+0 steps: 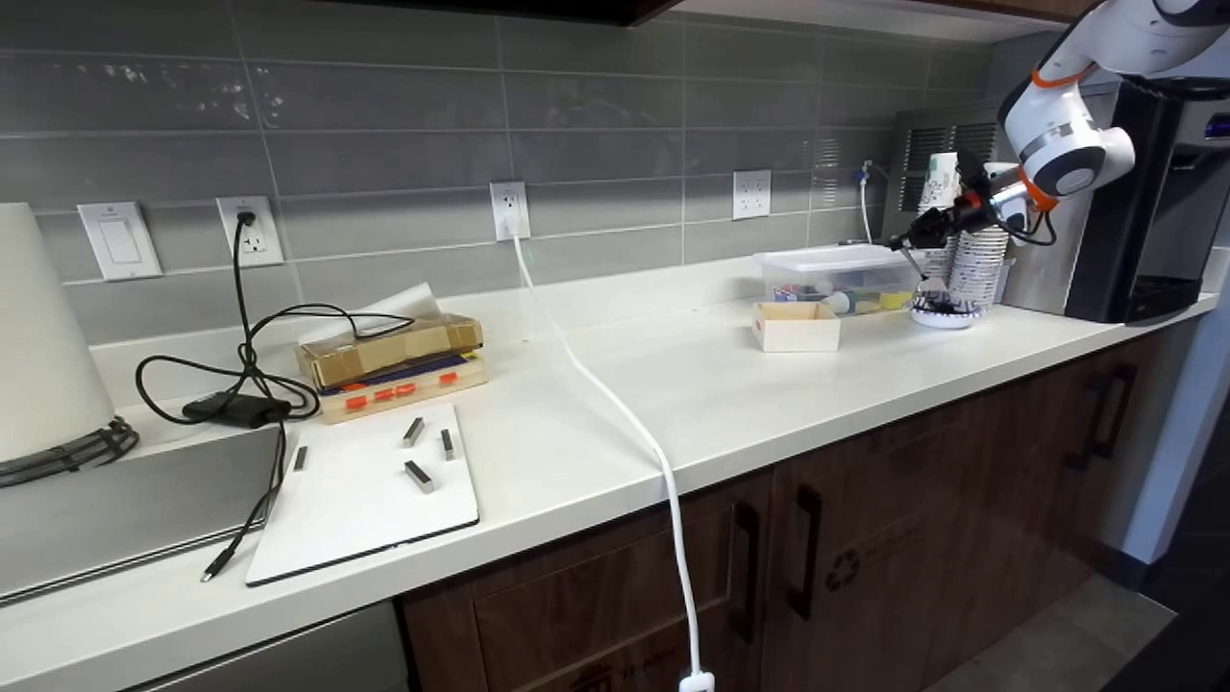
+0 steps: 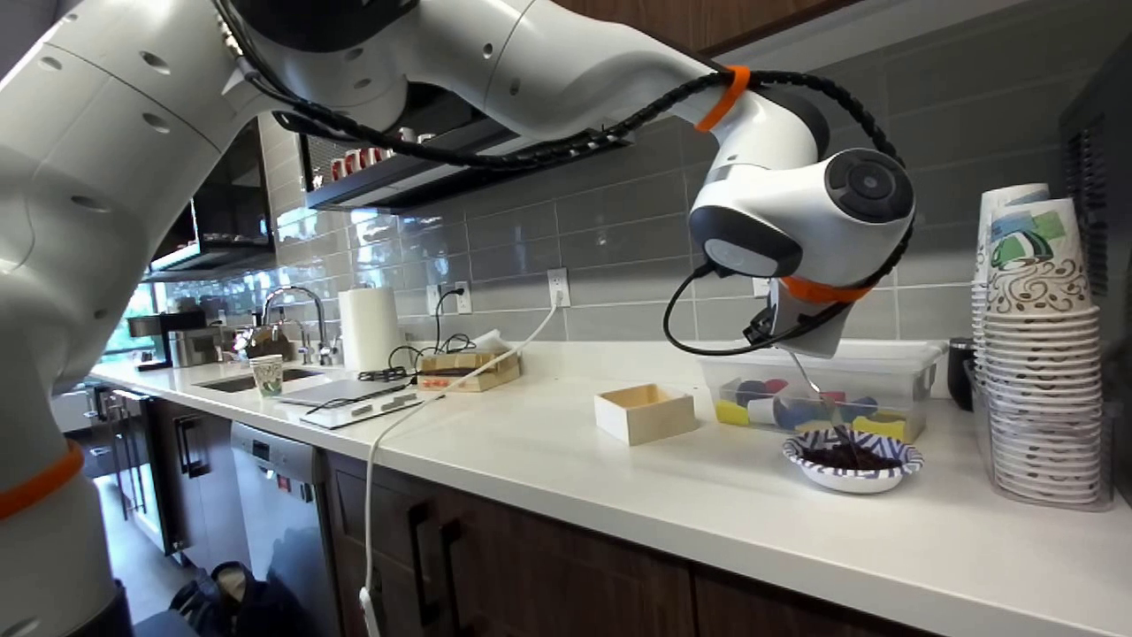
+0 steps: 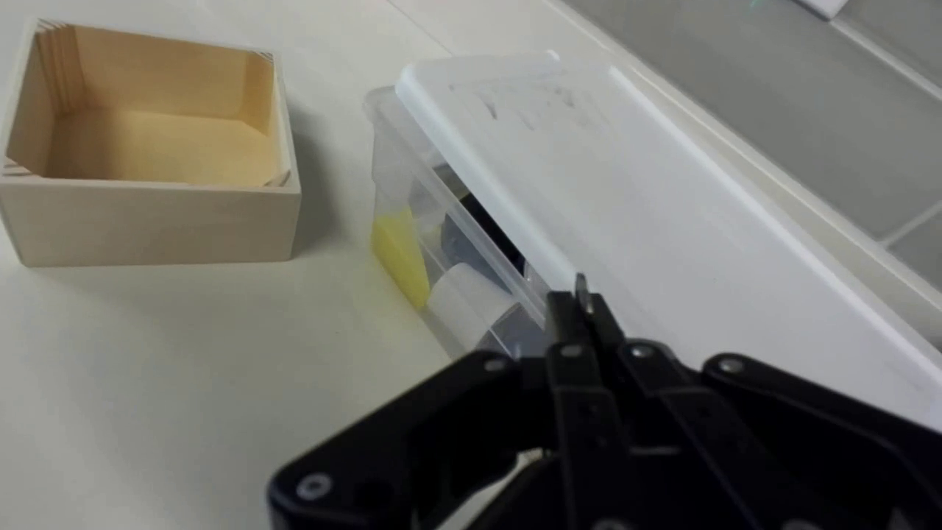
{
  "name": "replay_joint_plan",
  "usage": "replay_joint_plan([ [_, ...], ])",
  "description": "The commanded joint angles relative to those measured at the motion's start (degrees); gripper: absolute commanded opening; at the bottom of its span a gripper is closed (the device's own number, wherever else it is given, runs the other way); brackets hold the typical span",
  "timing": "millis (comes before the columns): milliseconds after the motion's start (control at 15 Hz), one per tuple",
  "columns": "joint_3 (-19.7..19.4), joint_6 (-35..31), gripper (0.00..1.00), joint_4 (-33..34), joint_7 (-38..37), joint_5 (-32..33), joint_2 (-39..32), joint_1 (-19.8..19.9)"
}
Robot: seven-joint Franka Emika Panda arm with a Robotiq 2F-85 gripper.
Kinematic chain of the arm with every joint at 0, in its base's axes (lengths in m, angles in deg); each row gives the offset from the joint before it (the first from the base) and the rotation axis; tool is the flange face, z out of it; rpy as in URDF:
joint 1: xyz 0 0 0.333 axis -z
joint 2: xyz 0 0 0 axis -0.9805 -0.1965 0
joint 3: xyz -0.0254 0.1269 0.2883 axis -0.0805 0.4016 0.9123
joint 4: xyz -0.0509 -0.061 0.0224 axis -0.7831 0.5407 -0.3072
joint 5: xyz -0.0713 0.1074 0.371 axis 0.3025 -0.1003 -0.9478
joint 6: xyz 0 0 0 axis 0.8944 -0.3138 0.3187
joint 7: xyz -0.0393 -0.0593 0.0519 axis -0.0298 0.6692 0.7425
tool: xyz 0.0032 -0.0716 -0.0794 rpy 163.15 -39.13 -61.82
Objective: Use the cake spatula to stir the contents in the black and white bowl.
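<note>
Robotiq gripper (image 3: 583,305) is holding the cake spatula (image 1: 931,284) down at the black and white bowl (image 2: 852,483)

The fingers (image 3: 561,320) are pinching together on the spatula's handle; a thin metal sliver, most likely the handle's end, is poking out between their tips, just right of and below centre in the wrist view. From there the tool is slanting downward, and in both exterior views its low end is reaching inside the rim, apparently dipping into the dark contents (image 2: 847,457).

As for progress, grasping the spatula and getting it to the bowl look done. Stirring is probably beginning or underway, though nothing here is showing a sweep, so how much mixing is left cannot be told. Lifting the tool clear afterwards is presumably remaining too.

The bowl is sitting upright on the countertop (image 2: 531,433), in the lower right of an exterior view. It is looking wide and shallow, its outer wall plain white, its flared rim carrying dark, bluish slanted marks. The contents are appearing clumpy, near black with a reddish-brown cast, and are lying below the rim.

Farther out, a clear storage bin (image 2: 884,376) is standing just behind the bowl, a wooden box (image 2: 663,420) is resting left of it, and stacked paper cups (image 2: 1042,354) are rising near the right edge.
</note>
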Motion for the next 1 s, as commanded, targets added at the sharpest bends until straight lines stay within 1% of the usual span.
replay_joint_plan([
  [0, 0.98, -4.77, 0.01, -1.00, 3.62, 0.16, 1.26, -0.65],
  [267, 2.69, -6.23, 0.01, -0.68, 7.24, -1.47, 0.80, -0.24],
  [467, 3.77, -4.74, 0.01, -0.50, 9.27, -2.28, 0.77, 0.17],
  [667, 4.14, -3.09, 0.01, -0.97, 7.31, -1.25, 1.16, 0.16],
  [933, 3.67, -3.18, 0.01, -2.34, 5.42, -0.04, 2.81, -0.13],
])
